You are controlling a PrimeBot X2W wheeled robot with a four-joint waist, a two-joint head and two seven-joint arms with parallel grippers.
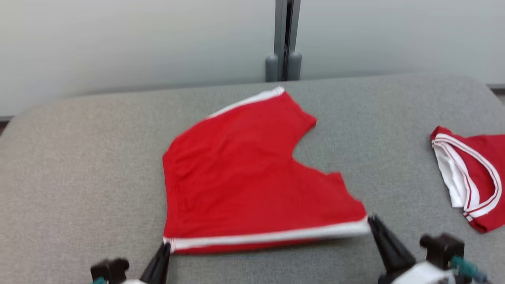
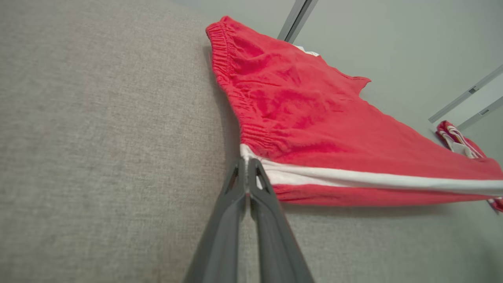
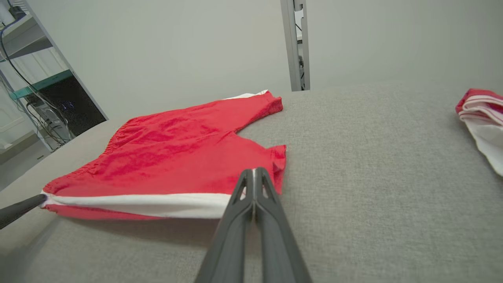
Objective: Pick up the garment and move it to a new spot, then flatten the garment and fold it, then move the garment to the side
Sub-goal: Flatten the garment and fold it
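Tabletop [image 1: 79, 177]: L gripper [image 1: 167, 245], R gripper [image 1: 371, 218] clamp shorts [image 1: 244, 177]; 2nd garment [image 1: 483, 165] cropped.

Grey fabric-covered table [image 1: 71, 169], rounded far corners. Second red-and-white cloth [image 1: 471, 177] bunched near its right edge — white inner side showing, partly cut off by the frame. Behind: pale wall panels [image 1: 118, 43] split by a grey metal post [image 1: 287, 35]. Right wrist view — shelving [image 3: 35, 74] with dark cables [image 3: 19, 82] at upper left.
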